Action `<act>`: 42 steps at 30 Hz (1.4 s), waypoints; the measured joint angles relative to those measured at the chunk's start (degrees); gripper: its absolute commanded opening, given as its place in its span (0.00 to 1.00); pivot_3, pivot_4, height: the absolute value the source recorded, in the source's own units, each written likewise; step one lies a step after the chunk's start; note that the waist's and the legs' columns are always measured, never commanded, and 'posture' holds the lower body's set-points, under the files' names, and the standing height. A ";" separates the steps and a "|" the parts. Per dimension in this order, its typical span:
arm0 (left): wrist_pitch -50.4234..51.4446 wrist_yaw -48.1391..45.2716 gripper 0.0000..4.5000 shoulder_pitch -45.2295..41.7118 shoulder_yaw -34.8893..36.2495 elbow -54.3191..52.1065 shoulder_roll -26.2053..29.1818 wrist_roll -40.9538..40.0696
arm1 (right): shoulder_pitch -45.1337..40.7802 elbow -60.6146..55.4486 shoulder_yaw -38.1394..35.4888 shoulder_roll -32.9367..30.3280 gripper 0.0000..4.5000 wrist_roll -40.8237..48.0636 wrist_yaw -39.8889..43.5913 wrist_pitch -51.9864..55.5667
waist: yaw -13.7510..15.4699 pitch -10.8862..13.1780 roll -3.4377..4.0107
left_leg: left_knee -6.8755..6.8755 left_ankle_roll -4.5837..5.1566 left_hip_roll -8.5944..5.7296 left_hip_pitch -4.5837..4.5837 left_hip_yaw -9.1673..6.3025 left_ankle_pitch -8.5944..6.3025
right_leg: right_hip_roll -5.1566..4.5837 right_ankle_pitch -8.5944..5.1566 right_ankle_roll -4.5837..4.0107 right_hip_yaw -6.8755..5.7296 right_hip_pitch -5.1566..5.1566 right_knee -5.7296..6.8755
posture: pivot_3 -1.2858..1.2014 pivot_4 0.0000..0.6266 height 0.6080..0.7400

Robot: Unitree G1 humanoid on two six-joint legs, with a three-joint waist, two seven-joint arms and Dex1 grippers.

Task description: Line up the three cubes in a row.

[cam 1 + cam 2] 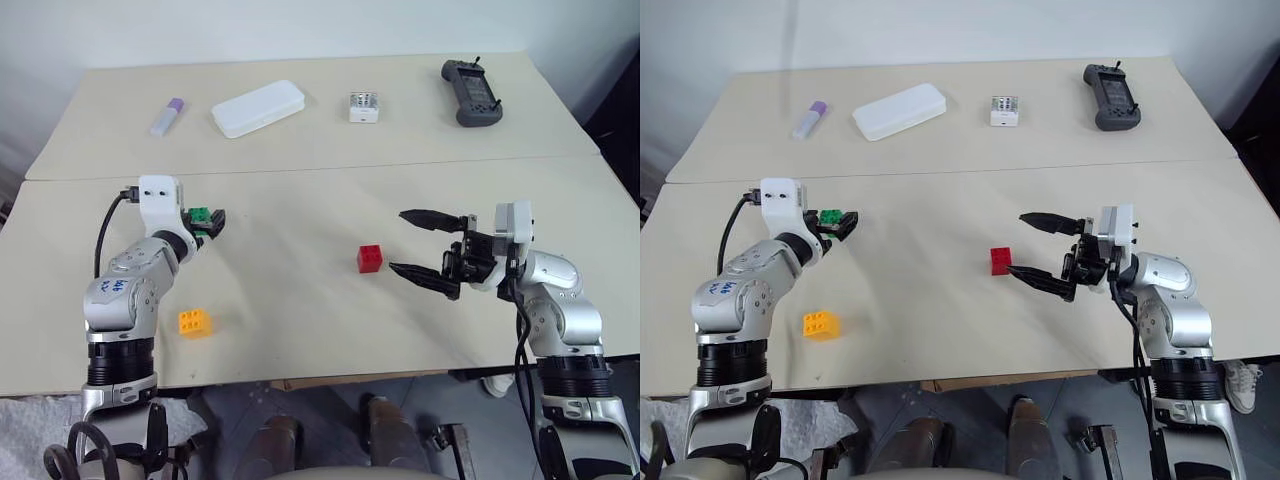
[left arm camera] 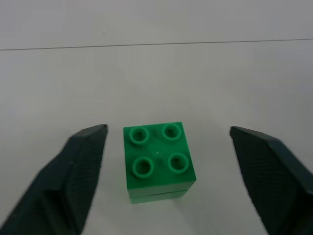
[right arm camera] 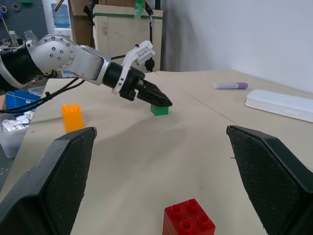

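green cube [image 2: 159, 161] half hidden behind the left gripper [image 1: 207, 221] in the head views; wrist view shows it on the table [image 1: 300, 300] between spread fingers, untouched. right gripper [image 1: 428, 250] jaws wide apart, empty, red cube [image 1: 369, 258] just beside them. yellow-orange cube [image 1: 194, 322] near the left arm. far side: white case [image 1: 258, 108], marker [image 1: 167, 116], small box [image 1: 363, 107], black controller [image 1: 471, 92].

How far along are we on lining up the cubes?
Nothing is lined up yet: the three cubes sit scattered. In hand: the left gripper straddles the green cube, fingers open on either side, not gripping. The right gripper is open beside the red cube. Left: the orange cube lies untouched near the table's front edge.
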 measured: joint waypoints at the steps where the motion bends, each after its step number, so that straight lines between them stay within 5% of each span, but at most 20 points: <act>1: 0.00 -0.59 0.65 0.02 -0.04 0.70 0.15 0.07 | 0.23 0.00 0.00 0.00 1.00 0.00 -0.09 -0.01 | 0.02 0.00 0.00 | 0.01 0.00 -0.01 0.00 0.00 0.00 | 0.00 0.00 0.00 0.00 0.00 0.01 | 0.52 0.24 1.00; 6: 0.97 -5.70 0.33 0.36 -0.36 2.13 2.96 -0.20 | 1.35 -0.47 -0.18 -0.03 1.00 0.01 -0.23 -0.02 | 0.05 0.00 0.00 | 0.02 0.00 -0.01 0.00 0.00 0.00 | -0.01 0.00 0.00 0.00 0.00 0.02 | 0.52 0.24 1.00; 8: 1.15 -9.20 0.33 0.19 0.05 3.14 4.40 -1.01 | 1.94 -0.99 -0.46 -0.21 1.00 0.02 -0.23 -0.01 | 0.05 0.00 0.00 | 0.02 0.00 -0.02 0.00 0.00 0.00 | -0.01 0.00 0.00 0.00 0.00 0.02 | 0.52 0.24 1.00; 14: -11.91 -42.00 0.33 -1.56 -5.45 5.85 18.12 -3.78 | 4.70 -2.56 -4.40 -3.32 1.00 0.62 -0.87 0.21 | 0.14 0.01 -0.01 | -0.01 0.00 -0.03 -0.04 -0.01 0.00 | -0.05 0.00 0.00 -0.01 0.02 -0.05 | 0.52 0.24 1.00; 20: -31.35 -71.18 0.33 -12.40 -16.97 12.48 18.62 -1.82 | 10.05 -5.97 -8.01 -6.82 1.00 2.25 -0.83 1.72 | 1.46 0.01 0.00 | 0.02 0.01 -0.05 -0.05 -0.03 0.00 | -0.06 0.00 0.00 -0.08 0.08 -0.13 | 0.52 0.24 1.00; 29: -46.36 -74.07 0.33 -22.11 -29.80 32.86 6.13 13.20 | 21.31 -13.99 -12.33 -7.65 1.00 4.00 -3.81 3.49 | 1.23 0.05 -0.07 | 0.01 0.03 -0.03 -0.07 0.07 -0.01 | 0.06 0.02 0.04 -0.01 0.02 -0.14 | 0.52 0.24 1.00; 42: -46.92 -71.50 0.33 -25.40 -31.46 39.30 0.61 18.89 | 24.21 -18.64 -11.95 -7.23 1.00 5.18 -7.36 5.04 | 1.96 0.07 -0.11 | 0.12 0.07 -0.07 -0.06 0.05 0.01 | -0.01 0.05 0.10 0.03 0.08 -0.06 | 0.52 0.24 1.00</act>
